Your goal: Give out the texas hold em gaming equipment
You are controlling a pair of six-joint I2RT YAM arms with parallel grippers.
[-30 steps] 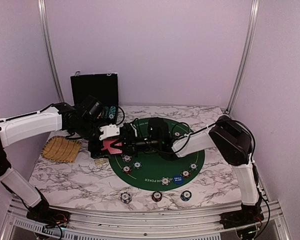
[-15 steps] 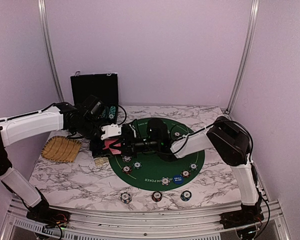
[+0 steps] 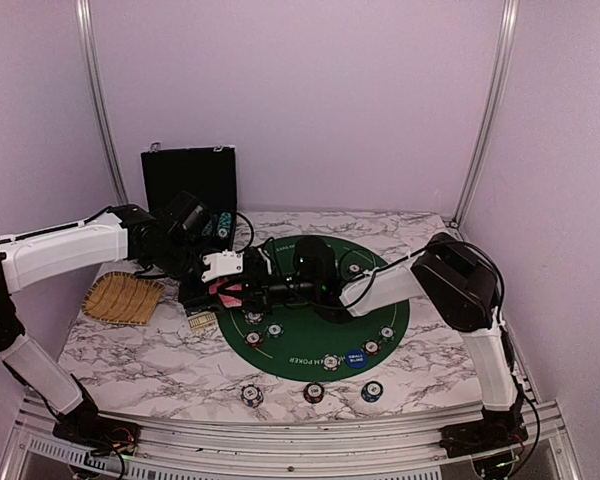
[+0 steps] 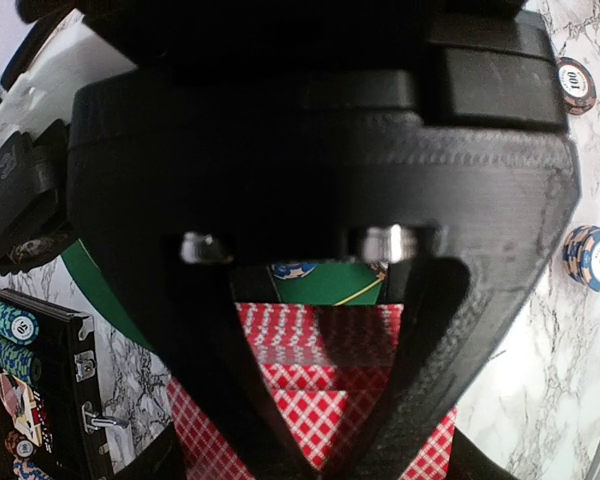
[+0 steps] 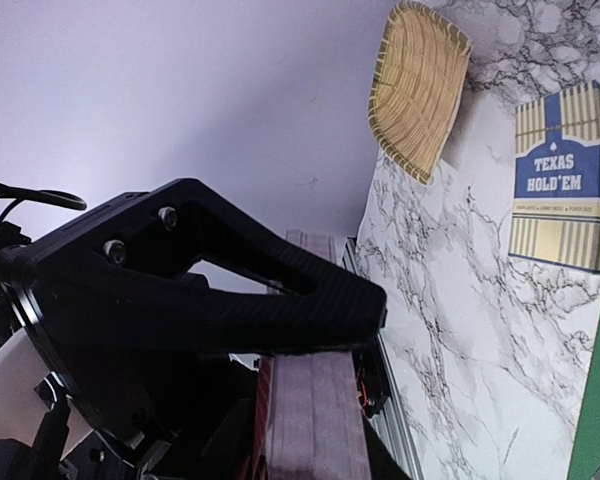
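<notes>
Over the left edge of the green poker mat my two grippers meet at a deck of red-backed playing cards. The right gripper is easing open at the deck; its upper finger lies across the deck's edge and the lower one is hidden. The left gripper has its fingers drawn into a V, shut on that deck. Several striped chips and the blue small blind disc lie on the mat. Three more chips sit on the marble near the front edge.
A woven straw tray lies at the left, with a Texas Hold'em card box beside the mat. An open black case holding chips stands at the back left. Purple walls close in the table.
The left gripper's fingers have closed on the cards. Both grippers have stayed nearly in place with the deck.
</notes>
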